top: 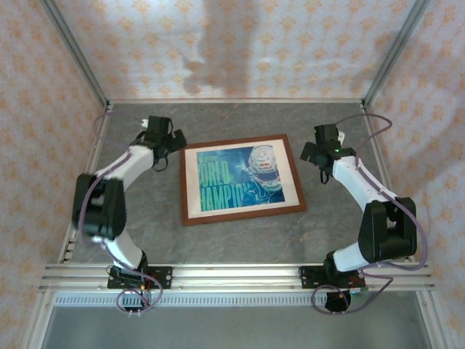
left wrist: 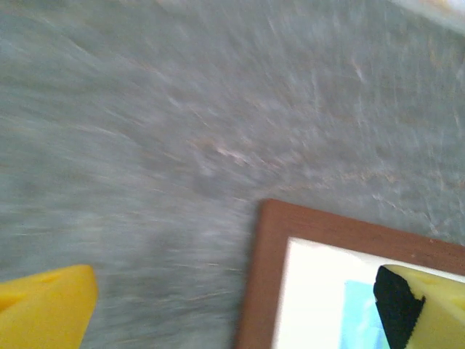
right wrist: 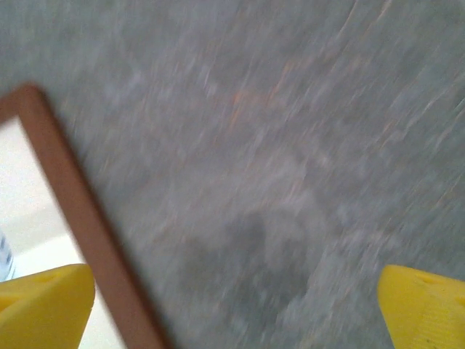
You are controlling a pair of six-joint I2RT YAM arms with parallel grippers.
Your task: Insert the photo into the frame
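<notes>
The frame (top: 243, 215) of dark reddish-brown wood lies flat mid-table, slightly tilted. The blue-and-teal photo (top: 240, 178) with green lettering lies inside it, bordered by a cream mat (top: 190, 185). My left gripper (top: 171, 149) hovers open at the frame's far-left corner; in the left wrist view its yellow fingers (left wrist: 51, 302) straddle that corner (left wrist: 265, 276), with the mat (left wrist: 312, 291) and a strip of photo (left wrist: 360, 316) showing. My right gripper (top: 314, 154) hangs open just off the frame's far-right corner; its fingers (right wrist: 47, 305) stand wide above the frame edge (right wrist: 80, 218) and bare table. Both wrist views are blurred.
The grey stone-patterned table (top: 240, 123) is bounded by patterned walls (top: 232, 43) at the back and sides, with metal posts (top: 80, 54) in the back corners. An aluminium rail (top: 232, 275) runs along the near edge by the arm bases.
</notes>
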